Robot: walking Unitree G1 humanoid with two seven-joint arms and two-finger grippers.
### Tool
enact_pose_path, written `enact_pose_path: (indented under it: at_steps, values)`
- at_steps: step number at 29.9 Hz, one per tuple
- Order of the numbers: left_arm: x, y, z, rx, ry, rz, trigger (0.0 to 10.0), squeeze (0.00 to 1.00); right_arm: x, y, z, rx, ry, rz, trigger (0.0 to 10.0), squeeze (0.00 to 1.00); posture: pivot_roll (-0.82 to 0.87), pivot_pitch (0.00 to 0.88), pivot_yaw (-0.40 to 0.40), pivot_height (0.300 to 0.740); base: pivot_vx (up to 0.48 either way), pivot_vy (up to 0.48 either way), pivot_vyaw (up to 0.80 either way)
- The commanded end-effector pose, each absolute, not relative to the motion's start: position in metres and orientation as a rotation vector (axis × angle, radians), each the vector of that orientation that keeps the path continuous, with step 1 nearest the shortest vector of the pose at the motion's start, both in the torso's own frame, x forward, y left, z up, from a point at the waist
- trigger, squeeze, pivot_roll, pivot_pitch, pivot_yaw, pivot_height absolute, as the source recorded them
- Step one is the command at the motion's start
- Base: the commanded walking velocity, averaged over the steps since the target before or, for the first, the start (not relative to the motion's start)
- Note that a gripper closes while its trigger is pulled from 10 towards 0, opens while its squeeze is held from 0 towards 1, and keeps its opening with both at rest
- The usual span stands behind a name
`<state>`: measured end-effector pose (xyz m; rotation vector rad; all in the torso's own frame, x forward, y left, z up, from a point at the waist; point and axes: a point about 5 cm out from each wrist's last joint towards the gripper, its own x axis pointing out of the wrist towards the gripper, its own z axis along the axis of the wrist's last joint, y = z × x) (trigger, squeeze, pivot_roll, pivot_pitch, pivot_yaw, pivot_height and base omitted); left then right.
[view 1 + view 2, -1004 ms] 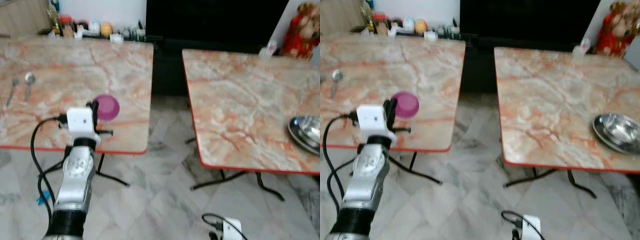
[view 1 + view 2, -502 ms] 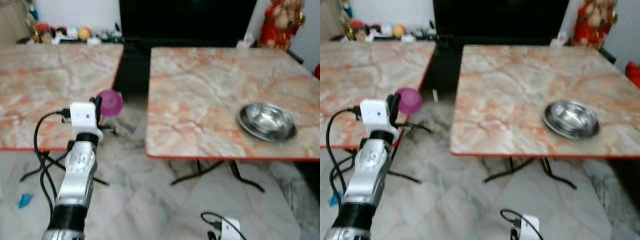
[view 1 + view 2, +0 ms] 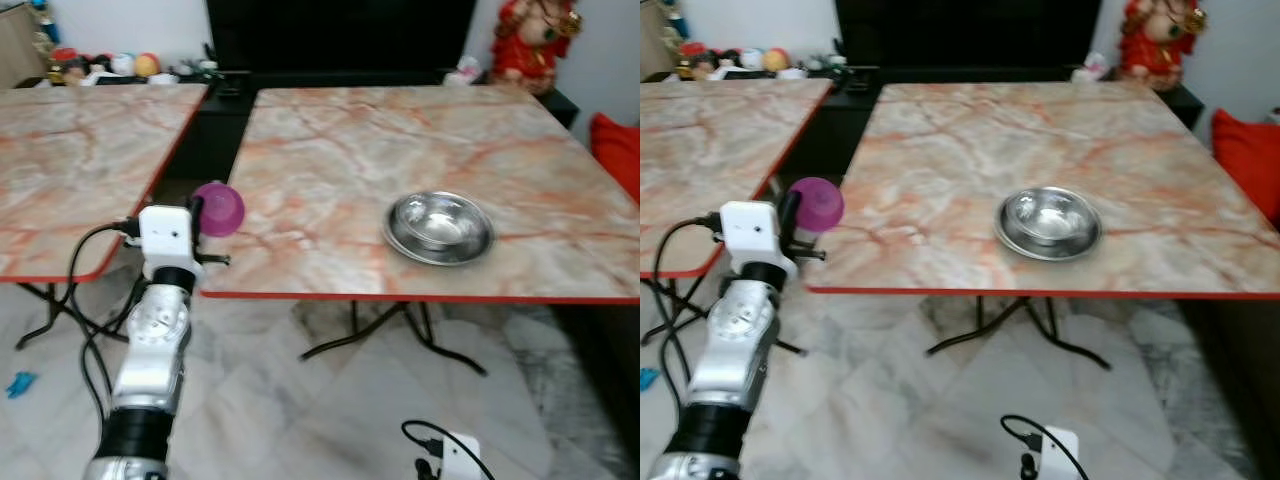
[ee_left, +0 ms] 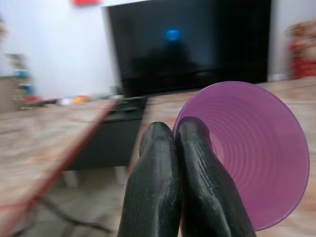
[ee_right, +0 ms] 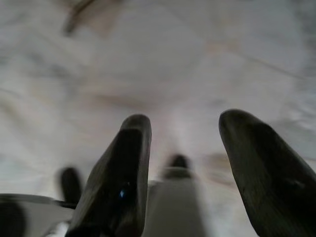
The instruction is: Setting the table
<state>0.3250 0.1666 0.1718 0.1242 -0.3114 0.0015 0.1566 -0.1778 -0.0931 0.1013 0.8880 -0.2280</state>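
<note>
A purple plastic cup [image 3: 219,208] hangs in the air at the near left corner of the marble table [image 3: 340,150]. My left gripper [image 3: 196,208] is shut on its rim, one finger inside the cup and one outside. In the left wrist view the black fingers [image 4: 155,182] pinch the wall of the cup [image 4: 256,158]. A steel bowl [image 3: 440,227] sits on the same table, near its front edge and to the right of the cup. My right gripper [image 5: 185,123] hangs low over the floor, open and with nothing in it.
A second marble table [image 3: 70,170] stands to the left across a narrow gap. Behind are a black TV cabinet [image 3: 340,35], a red figurine [image 3: 530,40] and a shelf of small items [image 3: 110,66]. A red cushion [image 3: 618,140] is at the right edge.
The whole view has swung to the right: the table with the steel bowl now lies in the middle. The cup stays held in my left gripper.
</note>
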Motion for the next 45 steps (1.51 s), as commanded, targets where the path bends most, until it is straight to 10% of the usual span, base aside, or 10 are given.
enact_pose_path:
  at_steps: [1,45]
  values:
    - [0.325,0.171,0.179,0.140,-0.335,0.010,10.0,0.00,0.157,-0.177,-0.093,0.106,0.887,-0.229,10.0,0.00,0.10,0.000,-0.004,0.740,0.000,-0.446,0.00]
    - [0.323,0.168,0.169,0.088,-0.274,-0.038,10.0,0.00,0.155,-0.183,-0.093,0.075,0.895,-0.211,10.0,0.00,0.09,0.000,-0.037,0.740,0.158,-0.025,0.00]
